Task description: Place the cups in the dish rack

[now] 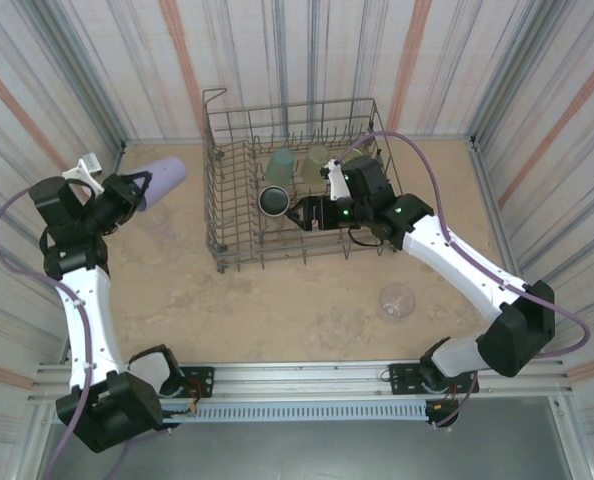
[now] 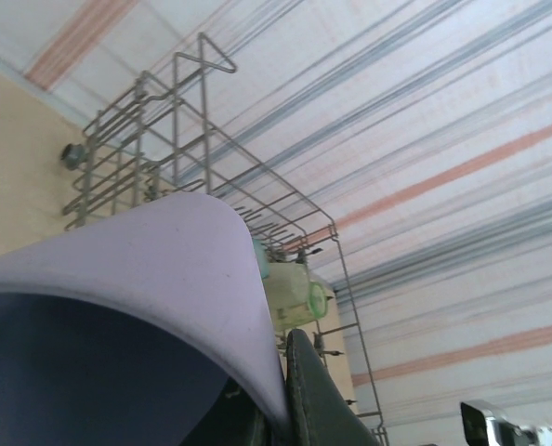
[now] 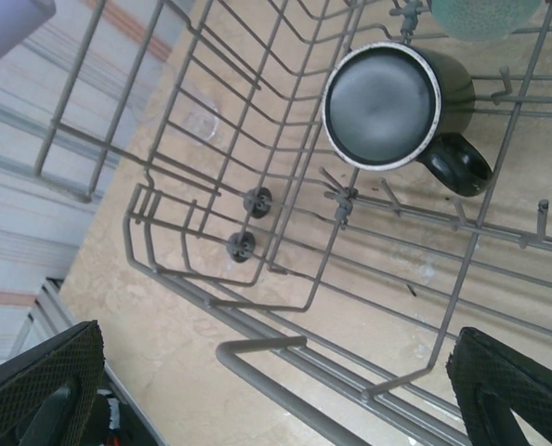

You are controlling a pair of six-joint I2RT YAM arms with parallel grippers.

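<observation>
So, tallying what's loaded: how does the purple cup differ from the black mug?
The purple cup is pale, handleless; the black mug is dark with a handle. The purple cup is gripped by the left gripper outside the dish rack; the black mug sits inside it. Both are cups.

You had no text, label, brand, number or sign that could be read in any of the views.
</observation>
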